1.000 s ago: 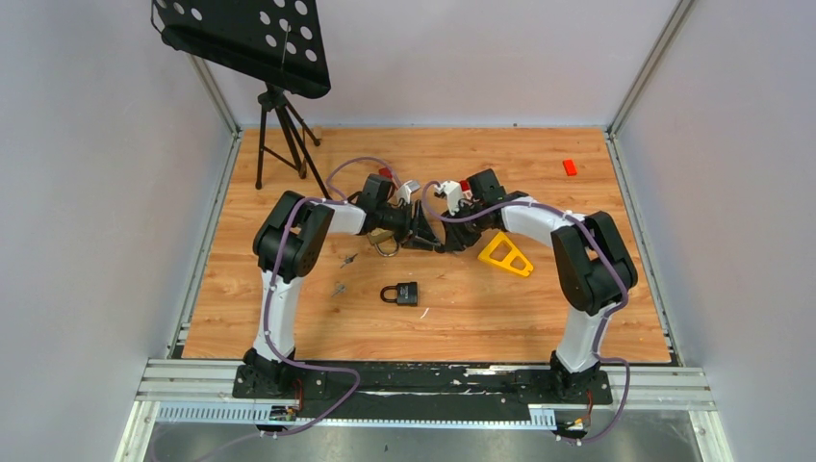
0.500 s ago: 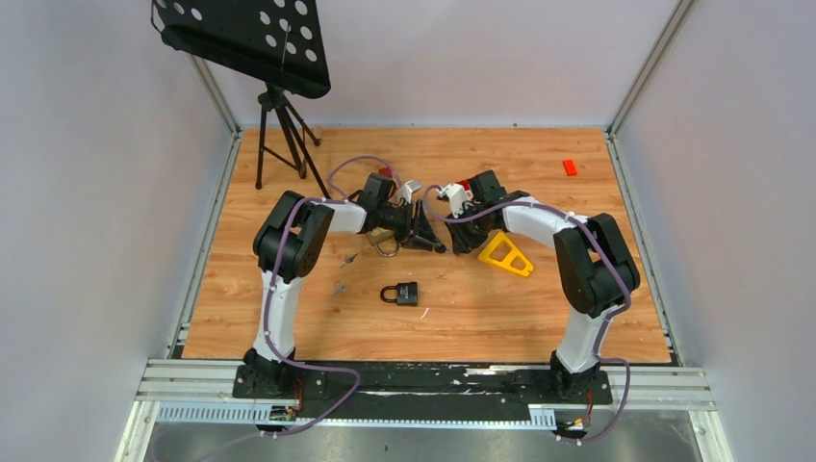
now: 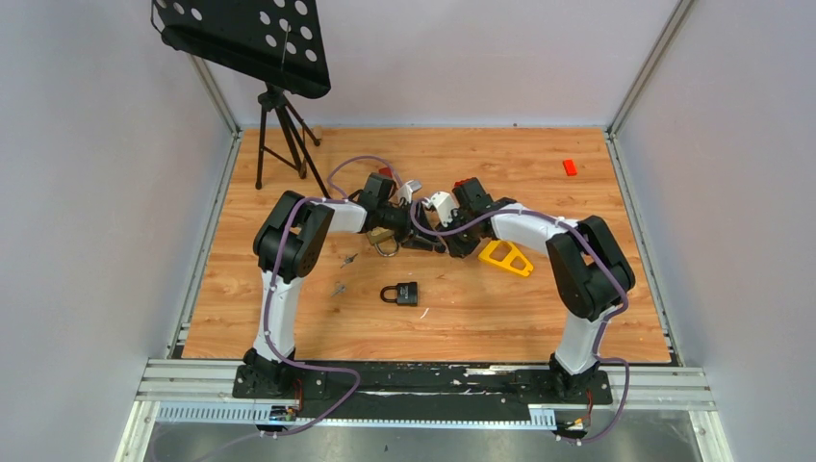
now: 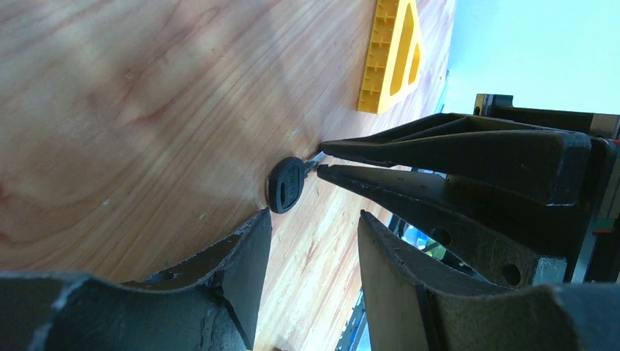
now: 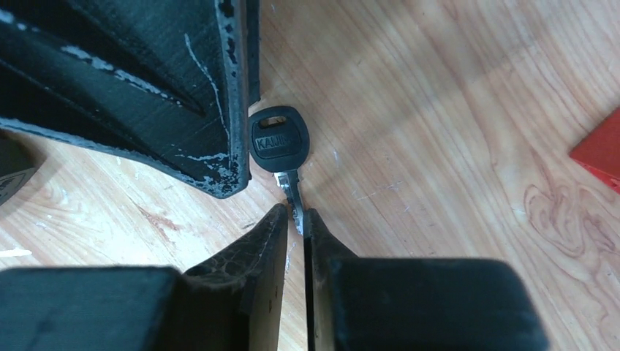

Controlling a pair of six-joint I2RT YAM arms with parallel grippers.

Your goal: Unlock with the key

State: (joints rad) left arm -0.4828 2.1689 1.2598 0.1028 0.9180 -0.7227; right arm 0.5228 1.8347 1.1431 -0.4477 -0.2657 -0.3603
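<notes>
A key with a black plastic head (image 5: 279,140) lies flat on the wooden table; it also shows in the left wrist view (image 4: 285,185). My right gripper (image 5: 296,213) is closing on the key's metal blade, its tips down at the table (image 3: 446,246). My left gripper (image 4: 313,219) is open and empty, one finger (image 5: 146,110) right beside the key's head. The two grippers meet tip to tip at mid-table. A black padlock (image 3: 404,294) lies closed on the table nearer the front, apart from both grippers.
A yellow triangular piece (image 3: 505,256) lies just right of the grippers. A brass padlock (image 3: 383,238) sits under the left arm, with loose keys (image 3: 348,258) to its left. A small red block (image 3: 570,166) is at the back right. A tripod stand (image 3: 279,135) is at the back left.
My right gripper has moved left towards the left gripper and is now closing on the key's blade. The left arm has barely moved.
</notes>
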